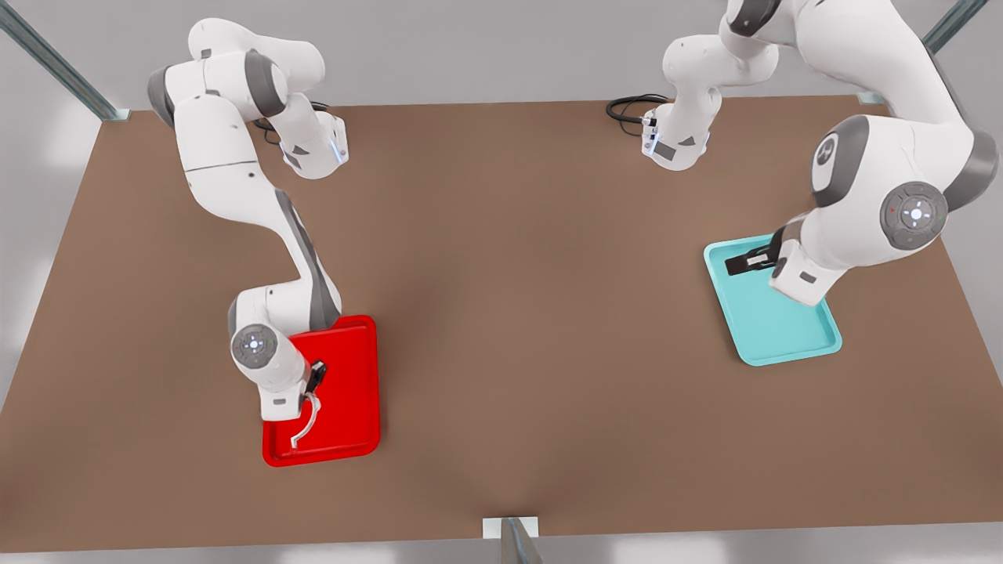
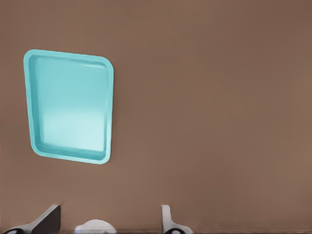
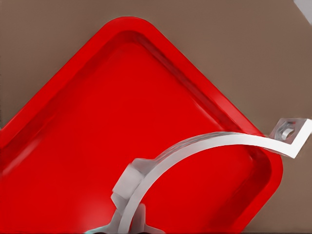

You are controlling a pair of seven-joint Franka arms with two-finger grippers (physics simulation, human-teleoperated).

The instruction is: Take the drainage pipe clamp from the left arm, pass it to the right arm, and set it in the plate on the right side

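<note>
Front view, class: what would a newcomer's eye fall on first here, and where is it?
The bright red plate at the front view's left stands out most, with the right gripper holding the white drainage pipe clamp above it. Next comes the cyan tray at the front view's right, where the left gripper hangs open over its far end.

red rimmed tray [image 1: 353, 376]: far-left corner hidden by white arm | thin white half-ring clamp [image 3: 195, 148]: lower end cut off at frame bottom, right wrist view
</note>
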